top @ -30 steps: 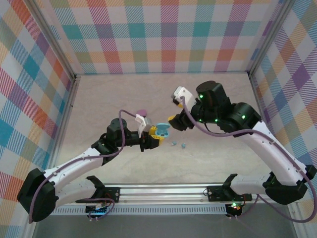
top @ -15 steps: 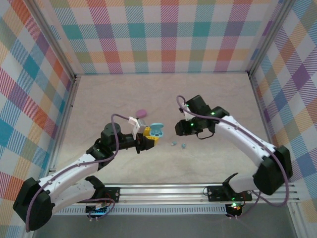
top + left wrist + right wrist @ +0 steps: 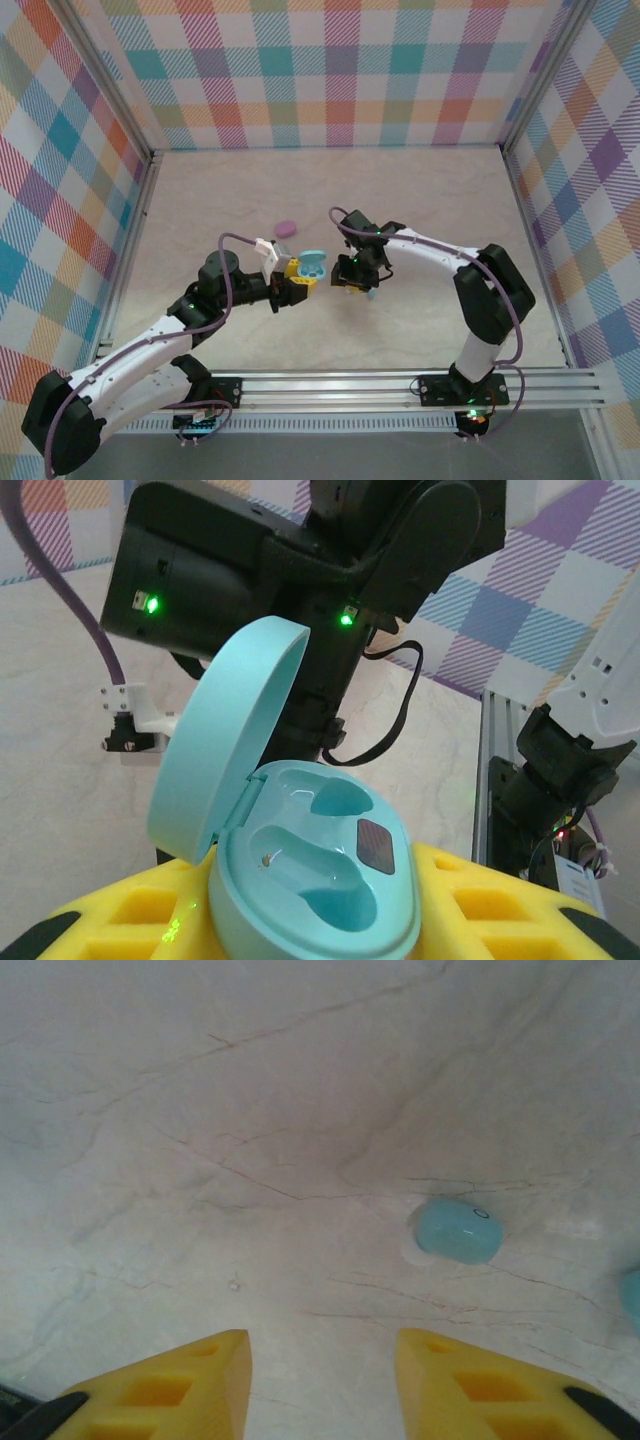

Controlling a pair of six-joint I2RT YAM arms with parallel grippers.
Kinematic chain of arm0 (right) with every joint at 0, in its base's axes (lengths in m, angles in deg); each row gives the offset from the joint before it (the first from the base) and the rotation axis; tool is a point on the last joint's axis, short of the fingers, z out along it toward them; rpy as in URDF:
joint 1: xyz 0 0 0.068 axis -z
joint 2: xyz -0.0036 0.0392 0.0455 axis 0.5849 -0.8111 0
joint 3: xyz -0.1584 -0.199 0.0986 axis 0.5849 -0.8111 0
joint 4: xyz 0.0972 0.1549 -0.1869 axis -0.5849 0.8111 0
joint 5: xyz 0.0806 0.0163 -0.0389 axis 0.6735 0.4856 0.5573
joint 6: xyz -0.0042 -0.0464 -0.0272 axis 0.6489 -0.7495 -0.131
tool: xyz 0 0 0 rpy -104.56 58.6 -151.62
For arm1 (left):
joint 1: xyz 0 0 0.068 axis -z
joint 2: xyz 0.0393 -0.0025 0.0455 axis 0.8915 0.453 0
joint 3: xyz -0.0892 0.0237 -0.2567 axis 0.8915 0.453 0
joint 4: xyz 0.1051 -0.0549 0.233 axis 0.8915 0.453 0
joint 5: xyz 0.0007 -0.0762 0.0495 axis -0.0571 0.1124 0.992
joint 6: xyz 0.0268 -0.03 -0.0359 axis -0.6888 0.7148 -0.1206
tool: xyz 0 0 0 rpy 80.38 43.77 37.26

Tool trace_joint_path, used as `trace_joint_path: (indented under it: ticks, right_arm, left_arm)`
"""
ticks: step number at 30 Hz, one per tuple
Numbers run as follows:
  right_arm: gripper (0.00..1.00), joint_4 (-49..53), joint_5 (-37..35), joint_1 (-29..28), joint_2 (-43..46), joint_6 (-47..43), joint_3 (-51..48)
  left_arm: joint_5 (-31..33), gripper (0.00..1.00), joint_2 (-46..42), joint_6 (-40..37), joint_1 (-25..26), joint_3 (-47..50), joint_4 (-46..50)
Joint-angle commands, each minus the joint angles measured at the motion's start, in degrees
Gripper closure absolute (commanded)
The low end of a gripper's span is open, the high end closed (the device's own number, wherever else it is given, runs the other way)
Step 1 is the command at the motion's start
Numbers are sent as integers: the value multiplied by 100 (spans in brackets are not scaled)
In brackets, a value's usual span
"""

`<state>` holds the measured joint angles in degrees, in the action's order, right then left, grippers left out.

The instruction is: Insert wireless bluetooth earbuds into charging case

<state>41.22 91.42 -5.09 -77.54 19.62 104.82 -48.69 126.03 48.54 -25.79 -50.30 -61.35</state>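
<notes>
left gripper (image 3: 299, 280) clamped on a blue case (image 3: 310, 880), lid up. just right of it, right gripper (image 3: 320, 1380) low over the table (image 3: 200, 1110), fingers apart; a blue earbud (image 3: 456, 1230) lies just ahead of its right finger, a second earbud (image 3: 632, 1300) further right.

Stretches left arm (image 3: 140, 345) forward and inward, with left tool (image 3: 297, 281) clamped on the case (image 3: 320, 880). Folds right arm (image 3: 485, 290) back toward the centre, points right tool (image 3: 322, 1350) downward, fingers apart and empty.
</notes>
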Motion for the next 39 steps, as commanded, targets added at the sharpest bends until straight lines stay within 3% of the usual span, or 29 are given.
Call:
trace_joint_path:
  ticks: [1, 19, 29, 39]
  right_arm:
    - [54, 41, -300, -16, -207, 584, -50]
    - [53, 644, -910, -16, -1045, -183, 892]
    - [56, 828, -991, -33, -1154, -667, 1181]
    - [63, 1202, -1727, -353, -956, -998, 1171]
  left_arm:
    - [35, 58, -176, -191, -54, -7, 214]
    - [123, 58, -520, -297, -62, 102, 428]
    - [131, 59, -562, -325, -63, 120, 483]
    - [123, 59, -557, -328, -63, 109, 492]
